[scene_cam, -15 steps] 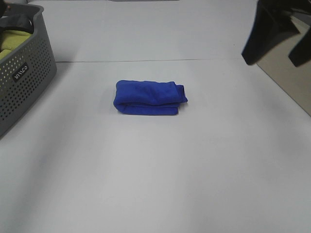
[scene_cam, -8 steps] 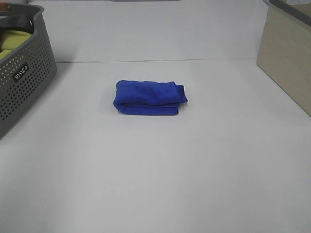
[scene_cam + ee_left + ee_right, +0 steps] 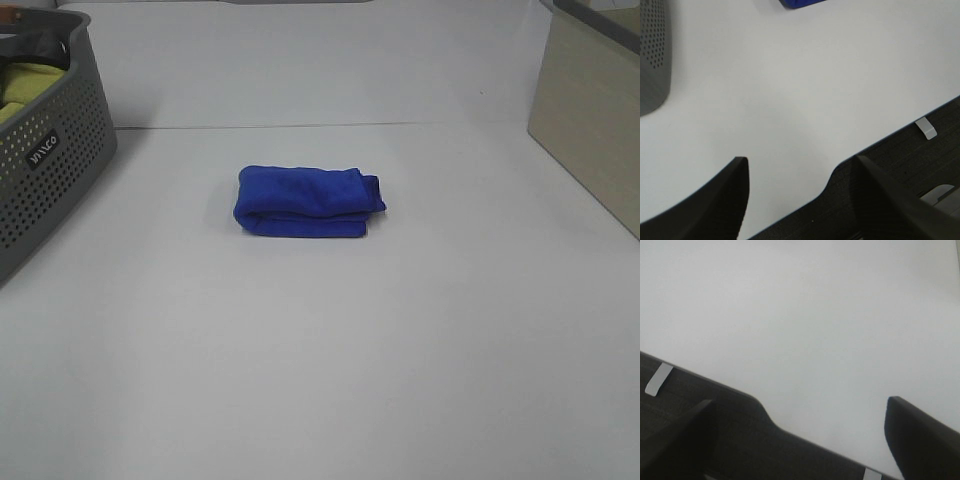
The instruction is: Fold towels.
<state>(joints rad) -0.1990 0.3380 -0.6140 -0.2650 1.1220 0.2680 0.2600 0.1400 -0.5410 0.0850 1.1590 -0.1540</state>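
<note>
Overhead, a folded blue towel (image 3: 308, 200) is lying near the middle of the white table (image 3: 330, 350), well apart from everything else. A grey perforated basket (image 3: 45, 160) is sitting at the table's left edge, with something yellow-green (image 3: 22, 82) showing inside it, and a beige box (image 3: 588, 120) is standing at the right edge. Neither arm is showing in this view. Through the left wrist camera, the left gripper (image 3: 800, 192) is hovering wide apart and holding nothing above the table's edge, with a corner of the towel (image 3: 801, 3) and part of the basket (image 3: 654, 55) in sight. Through the right wrist camera, the right gripper (image 3: 800, 432) is likewise spreading wide and holding nothing over bare table (image 3: 805, 315).
</note>
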